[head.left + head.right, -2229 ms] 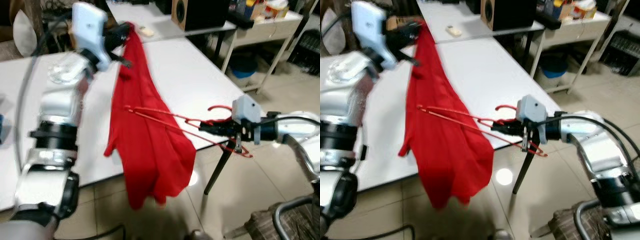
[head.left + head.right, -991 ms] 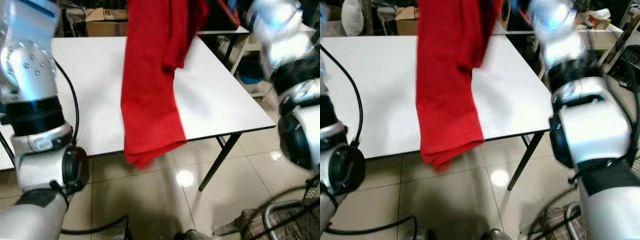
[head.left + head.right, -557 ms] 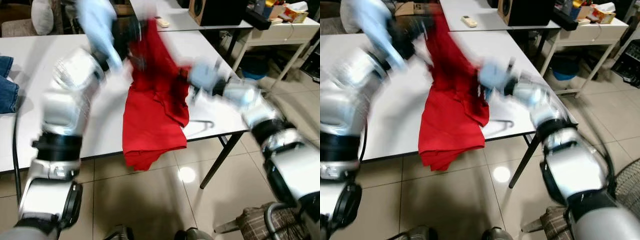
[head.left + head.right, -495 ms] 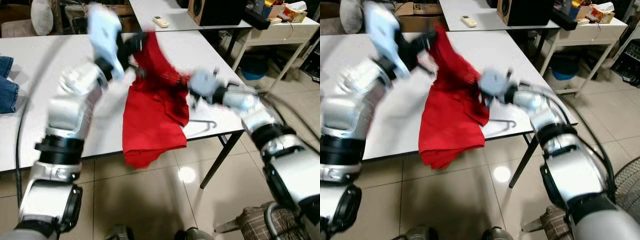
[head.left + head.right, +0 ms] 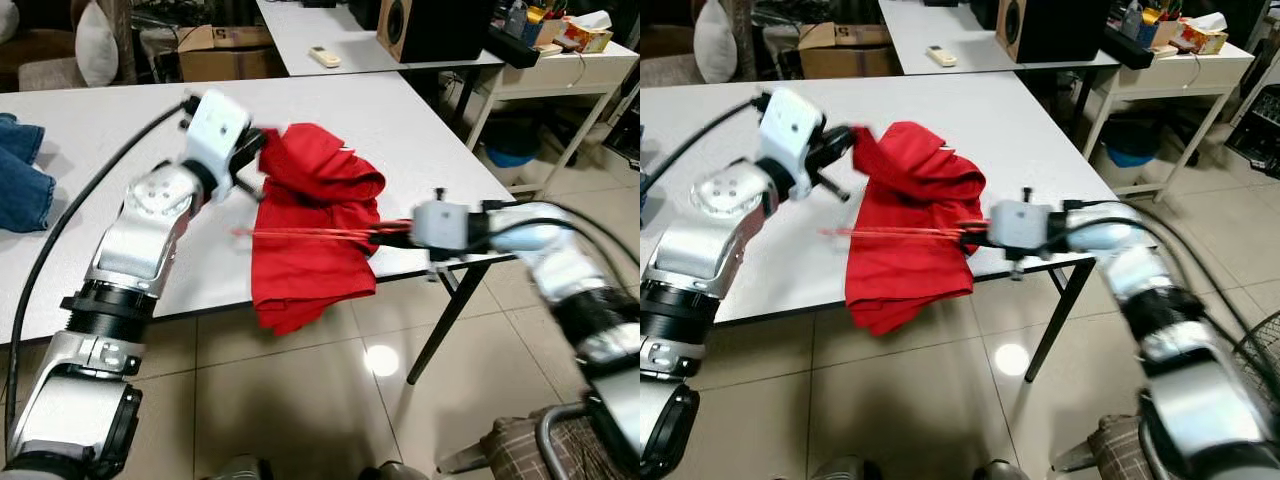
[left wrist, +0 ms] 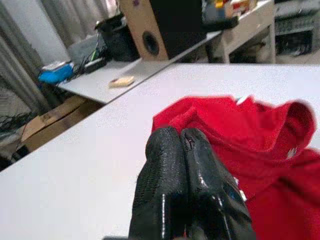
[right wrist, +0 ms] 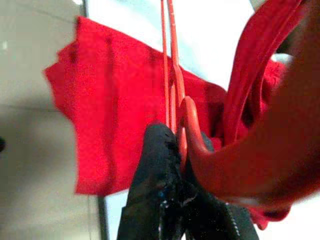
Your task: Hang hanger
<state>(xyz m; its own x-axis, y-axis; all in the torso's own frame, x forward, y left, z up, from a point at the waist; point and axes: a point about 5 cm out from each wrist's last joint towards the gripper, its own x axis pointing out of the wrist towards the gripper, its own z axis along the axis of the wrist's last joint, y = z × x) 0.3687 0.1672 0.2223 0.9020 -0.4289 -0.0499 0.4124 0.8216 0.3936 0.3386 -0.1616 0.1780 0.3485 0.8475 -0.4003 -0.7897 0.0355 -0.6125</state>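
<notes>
A red garment (image 5: pixel 318 205) lies bunched on the white table (image 5: pixel 90 125), its lower part hanging over the front edge. My left gripper (image 5: pixel 257 152) is shut on the garment's upper left corner; in the left wrist view its fingers (image 6: pixel 172 150) are pressed together against the red cloth (image 6: pixel 250 135). My right gripper (image 5: pixel 388 237) hovers at the table's front edge, shut on a thin red wire hanger (image 5: pixel 305 233). The hanger's bars reach left across the garment. In the right wrist view the hanger's hook (image 7: pixel 200 150) sits beside the black fingers (image 7: pixel 160 165).
Blue jeans (image 5: pixel 20 170) lie at the table's left. Behind are a second white table with a remote (image 5: pixel 322 57) and a black speaker (image 5: pixel 430 28), and a cardboard box (image 5: pixel 225 48). A cluttered side table (image 5: pixel 560 60) stands right. Tiled floor lies in front.
The garment, held high a second ago, has come down onto the table. The right gripper has drawn back to the table edge, and the hanger now lies level across the cloth.
</notes>
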